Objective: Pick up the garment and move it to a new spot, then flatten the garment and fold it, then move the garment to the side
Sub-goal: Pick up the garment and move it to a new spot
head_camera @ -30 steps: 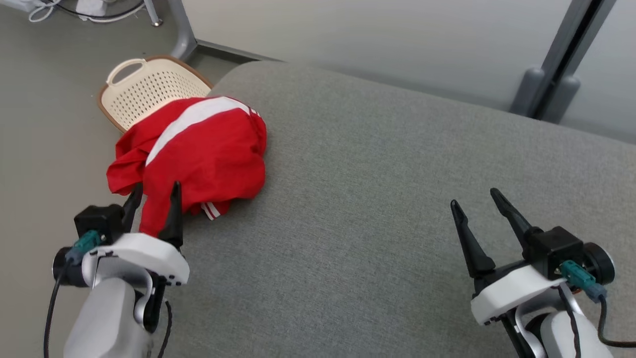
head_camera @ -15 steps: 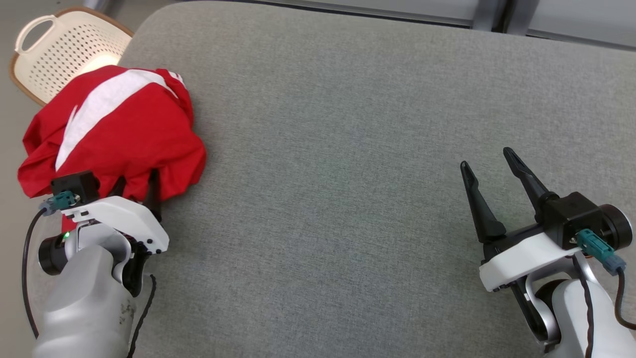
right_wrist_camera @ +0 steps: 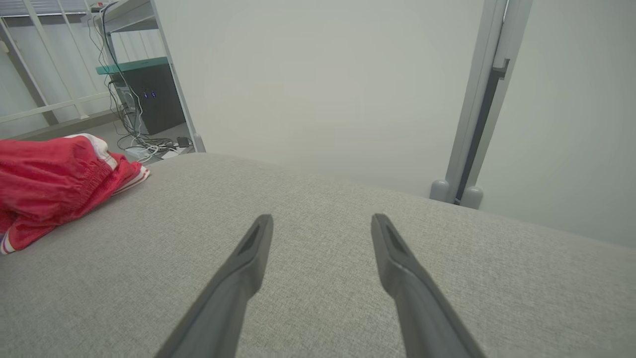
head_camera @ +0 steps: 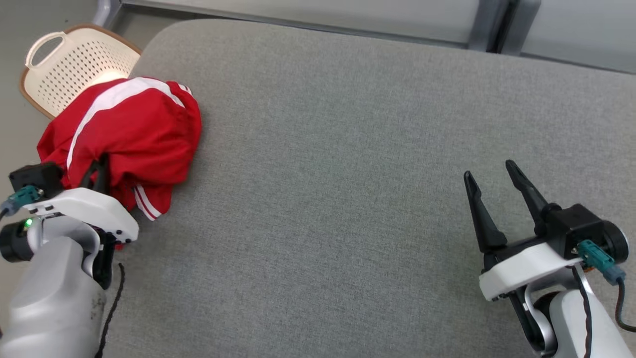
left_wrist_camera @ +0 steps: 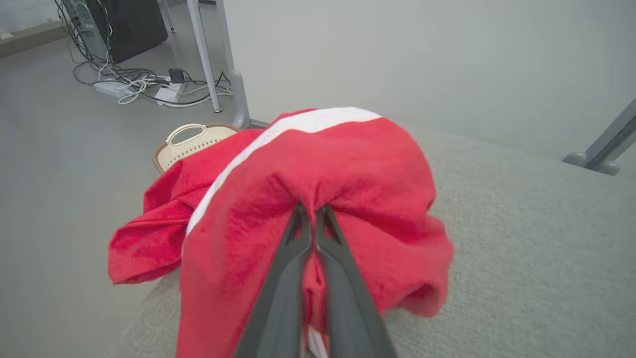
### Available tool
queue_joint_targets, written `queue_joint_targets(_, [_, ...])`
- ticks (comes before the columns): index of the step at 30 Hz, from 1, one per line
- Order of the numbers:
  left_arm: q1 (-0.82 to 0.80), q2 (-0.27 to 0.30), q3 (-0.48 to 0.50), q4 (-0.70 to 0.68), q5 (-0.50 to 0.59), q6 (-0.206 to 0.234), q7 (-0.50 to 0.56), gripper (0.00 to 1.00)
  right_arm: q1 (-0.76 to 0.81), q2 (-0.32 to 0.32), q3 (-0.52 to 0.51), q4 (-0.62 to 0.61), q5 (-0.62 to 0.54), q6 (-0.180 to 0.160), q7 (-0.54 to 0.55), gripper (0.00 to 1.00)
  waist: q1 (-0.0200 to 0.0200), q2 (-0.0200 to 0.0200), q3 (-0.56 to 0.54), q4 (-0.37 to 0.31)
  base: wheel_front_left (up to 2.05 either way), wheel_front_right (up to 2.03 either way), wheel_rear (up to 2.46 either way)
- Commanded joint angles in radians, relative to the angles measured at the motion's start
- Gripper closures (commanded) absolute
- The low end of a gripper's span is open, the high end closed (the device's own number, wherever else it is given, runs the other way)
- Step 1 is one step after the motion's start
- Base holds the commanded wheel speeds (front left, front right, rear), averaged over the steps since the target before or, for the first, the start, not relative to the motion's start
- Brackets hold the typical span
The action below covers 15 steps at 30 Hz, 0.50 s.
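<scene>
The garment (head_camera: 134,134) is a bunched red piece with white stripes, heaped at the left edge of the grey cushioned surface (head_camera: 348,199). My left gripper (head_camera: 97,169) is shut on a fold of its red cloth. In the left wrist view the two dark fingers meet at the pinched fabric of the garment (left_wrist_camera: 348,164), with the left gripper (left_wrist_camera: 313,211) closed tight. My right gripper (head_camera: 489,171) stands open over bare surface at the lower right, far from the cloth. The right wrist view has the right gripper (right_wrist_camera: 323,221) open and the garment (right_wrist_camera: 54,174) at the far left.
A cream perforated basket (head_camera: 74,64) stands on the floor beyond the surface's left corner, partly behind the garment. Cables and a power strip (left_wrist_camera: 144,84) lie on the floor further back. A grey post (right_wrist_camera: 477,109) rises behind the surface at the right.
My left gripper has closed on the red cloth, which now bunches up between its fingers. The head camera has shifted. The right gripper has stayed open.
</scene>
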Motion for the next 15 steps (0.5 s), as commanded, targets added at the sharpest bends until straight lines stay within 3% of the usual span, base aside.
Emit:
queue_joint_targets(1, [0.008, 0.016, 0.005, -0.012, 0.006, -0.001, -0.006, 1.0, 0.012, 0.001, -0.005, 0.001, 0.003, 0.0, -0.008, 0.0, -0.0001, 0.0, -0.029, 0.008, 0.0, 0.0, 0.0])
queue_joint_targets(15, [0.258, 0.069, 0.078, -0.406, 0.096, 0.039, -0.004, 1.0, 0.13, 0.065, -0.036, 0.06, 0.029, 0.0, -0.06, 0.0, -0.0001, 0.0, -0.255, -0.028, 0.0, 0.0, 0.0])
